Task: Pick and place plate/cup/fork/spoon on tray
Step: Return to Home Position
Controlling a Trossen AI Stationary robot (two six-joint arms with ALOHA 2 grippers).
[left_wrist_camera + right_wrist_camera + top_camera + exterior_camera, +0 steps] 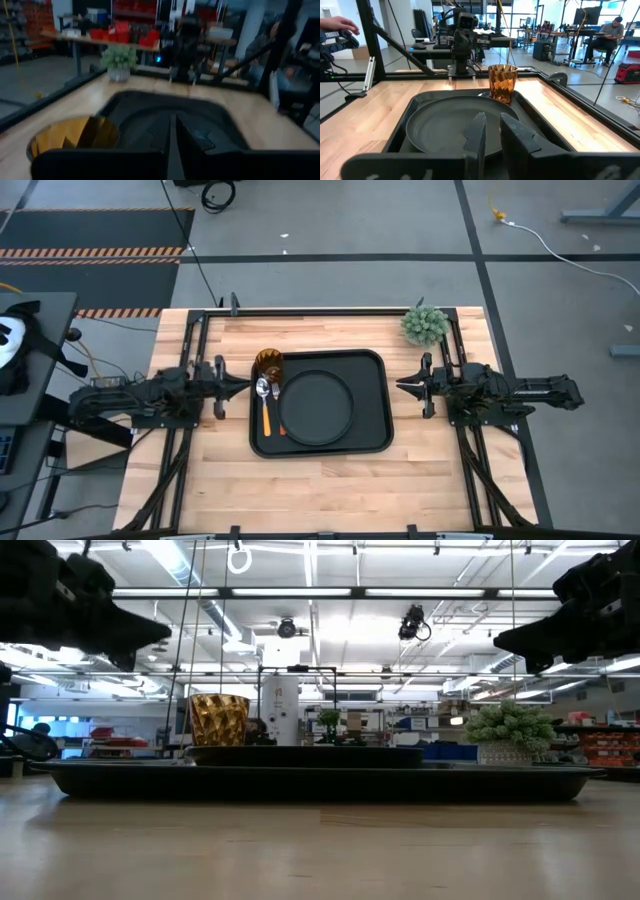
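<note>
The black rectangular tray (375, 380) lies in the middle of the table. The round black plate (317, 406) lies flat on it and also shows in the right wrist view (440, 122). The amber cup (268, 363) stands upright in the tray's far left corner and also shows in the low view (219, 720). A spoon (263, 388) and an orange-handled fork (268, 418) lie on the tray left of the plate, on the near side of the cup. My left gripper (242, 385) is shut and empty, in the air at the tray's left edge. My right gripper (402, 387) is shut and empty, just right of the tray.
A fuzzy green ball-shaped plant (425, 325) in a pot stands at the table's far right corner. Black frame rails (470, 480) run along the table's left and right sides. Bare wood (320, 490) lies between the tray and the near edge. People sit in the room beyond (610, 32).
</note>
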